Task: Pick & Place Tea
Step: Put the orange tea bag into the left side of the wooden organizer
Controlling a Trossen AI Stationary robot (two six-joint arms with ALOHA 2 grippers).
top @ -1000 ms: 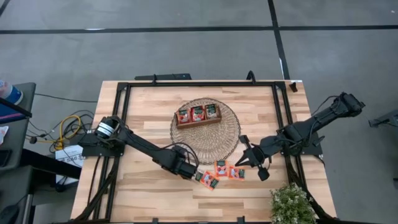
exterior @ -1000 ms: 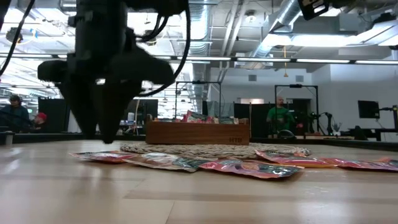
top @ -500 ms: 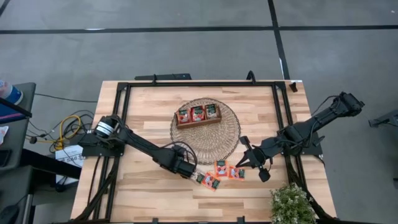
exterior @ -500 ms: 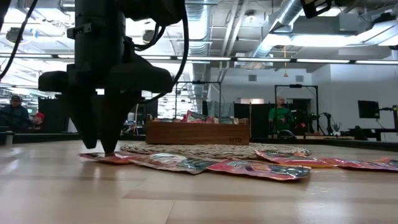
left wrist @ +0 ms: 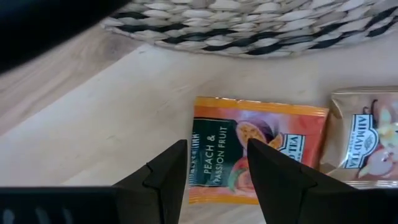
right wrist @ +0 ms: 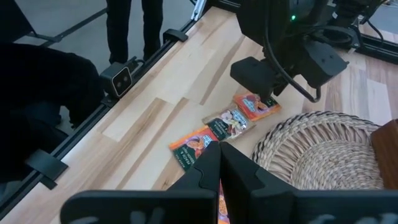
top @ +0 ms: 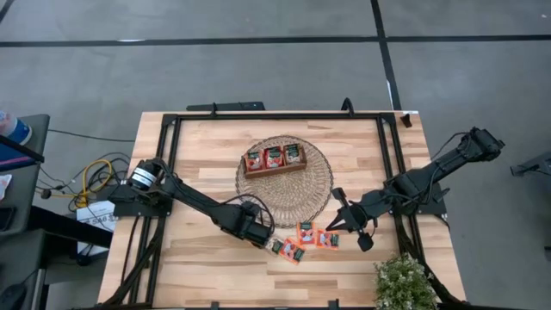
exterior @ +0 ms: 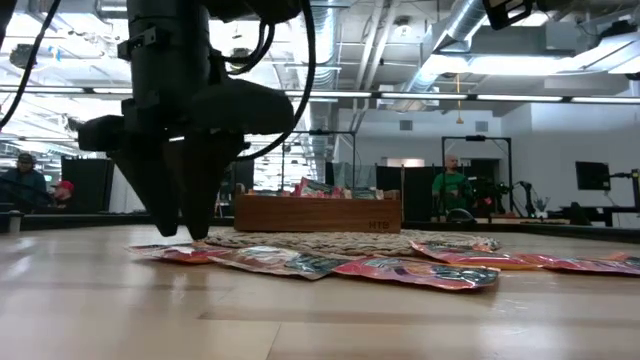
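At the table's left edge I see loose yellow and black cables hanging off the side, and the left arm's base sits just outside the black metal frame rail. From there my left gripper reaches toward the middle, hanging low over the near-left end of a loose row of small flat red-orange tea sachets. Its fingers stand released, apart and empty, with an orange peach and passion fruit sachet lying flat on the wood below them, and a paler sachet touching that one's side. In the low view the fingertips hang just above the leftmost sachet, and I cannot tell whether they touch it.

Just beyond the sachets lies the round woven straw mat, its near rim beside the row. On the mat's far half stands the brown three-compartment wooden tray, with sachets upright in each compartment.

Right of the row, my right gripper hovers near the mat's right rim, fingers clenched shut on nothing, pointing at the sachets. A green leafy potted plant crowds the near-right corner, close to that arm's wrist.

The near-left quarter of the pale wooden plank tabletop is bare. Beyond the table is grey floor; across the room a person in a green top stands among dark racks.
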